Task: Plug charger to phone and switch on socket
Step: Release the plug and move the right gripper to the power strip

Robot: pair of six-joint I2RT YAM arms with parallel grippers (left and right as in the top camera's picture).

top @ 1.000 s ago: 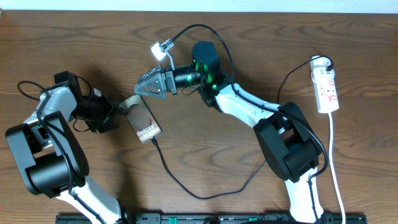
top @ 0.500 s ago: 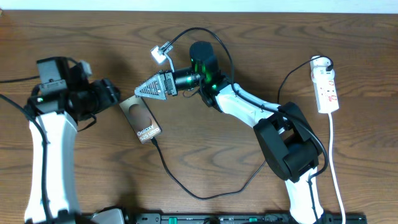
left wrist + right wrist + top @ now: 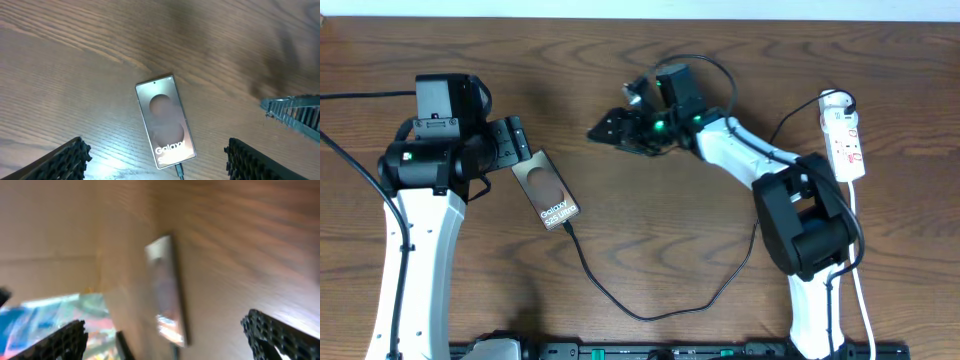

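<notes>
Right wrist view blurred. Phone (image 3: 548, 192) lies left of centre; charger (image 3: 620, 300) tip at its near end, seating unclear. Socket (image 3: 845, 140) far right, switches unreadable. Left gripper (image 3: 513, 147) high above phone, fingers spread, empty. Right gripper (image 3: 608, 131) centre-far, pointing left, fingers spread.

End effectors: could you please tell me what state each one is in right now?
Left end effector: open, holding nothing.
Right end effector: open, holding nothing.

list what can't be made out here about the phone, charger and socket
- Socket switches: overhead, too small to read on or off.
- Charger far end: overhead, cable passes behind the right arm.
- Plug seating in the phone: left wrist, cut off by bottom edge.
- Right wrist: motion blur throughout.
</notes>
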